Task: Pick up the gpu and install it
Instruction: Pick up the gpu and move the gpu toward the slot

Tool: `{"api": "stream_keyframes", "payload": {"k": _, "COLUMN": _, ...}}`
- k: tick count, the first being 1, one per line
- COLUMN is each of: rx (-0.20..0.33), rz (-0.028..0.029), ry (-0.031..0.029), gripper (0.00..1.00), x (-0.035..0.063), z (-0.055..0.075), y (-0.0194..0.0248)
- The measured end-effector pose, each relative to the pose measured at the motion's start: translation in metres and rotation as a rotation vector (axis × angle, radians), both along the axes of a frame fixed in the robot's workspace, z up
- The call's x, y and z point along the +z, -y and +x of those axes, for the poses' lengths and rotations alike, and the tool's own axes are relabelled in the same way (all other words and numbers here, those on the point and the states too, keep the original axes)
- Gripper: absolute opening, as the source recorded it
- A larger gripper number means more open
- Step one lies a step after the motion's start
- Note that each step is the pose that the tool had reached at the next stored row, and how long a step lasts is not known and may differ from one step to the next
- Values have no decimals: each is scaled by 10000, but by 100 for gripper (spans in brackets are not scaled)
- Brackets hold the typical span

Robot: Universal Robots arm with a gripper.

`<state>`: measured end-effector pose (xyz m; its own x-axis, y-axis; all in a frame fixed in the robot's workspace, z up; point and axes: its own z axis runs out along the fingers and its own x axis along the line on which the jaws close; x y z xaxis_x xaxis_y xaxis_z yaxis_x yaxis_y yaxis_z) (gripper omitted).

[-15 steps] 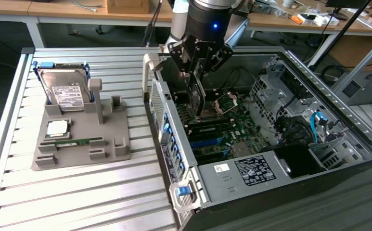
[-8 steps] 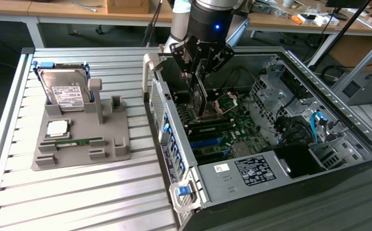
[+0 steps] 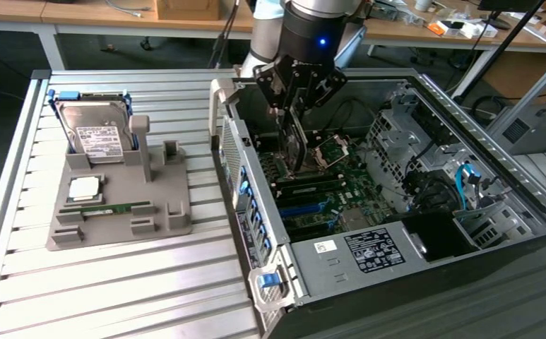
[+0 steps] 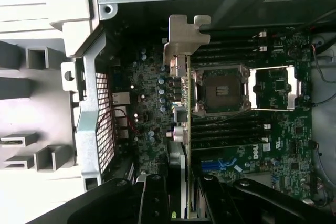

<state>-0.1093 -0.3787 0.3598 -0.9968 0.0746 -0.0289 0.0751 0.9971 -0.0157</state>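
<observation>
**Pincer (image 3: 294, 116) closed on gpu (image 3: 297, 152), card hanging inside open PC case (image 3: 495, 154)**

Ext. view, left to right. A slatted metal tabletop (image 3: 112, 289) carries a grey parts holder (image 3: 164, 212) on the view's left. In the holder, a hard drive (image 3: 95, 138) w/ white label stands upright at the far end. A silver square chip (image 3: 85, 187) lies flat just in front of it. A narrow green memory stick (image 3: 103, 210) sits in a slot nearer the camera.

Just beside the holder, mid-frame, the PC case lies on its side w/ its open side up. The arm comes in from the top of the view over the case's left half, pincer pointing down. The gpu hangs upright from it, edge-on to the camera, inside the case above the motherboard (image 3: 348, 180). The card's lower edge is down near the board; can't tell if it touches a slot.

Further right in the case are a metal drive cage (image 3: 395, 134) and blue cables (image 3: 466, 176). Nearer the camera is a silver box w/ a black label (image 3: 374, 251).

Wrist view: the card shows as a thin line seen edge-on. Its silver bracket (image 4: 185, 40) is at the far end, towards the case's plain dark side wall. Black fingers (image 4: 155, 195) clamp the near end from both sides. The CPU socket (image 4: 223, 90) w/ metal frame lies just beside the card on the board.
</observation>
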Motion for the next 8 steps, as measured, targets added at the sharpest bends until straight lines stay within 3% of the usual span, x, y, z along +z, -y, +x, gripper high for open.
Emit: {"api": "stream_keyframes", "payload": {"k": 8, "rx": 0, "rz": -12, "ry": 0, "gripper": 27, "x": -22, "z": 37, "y": 0}}
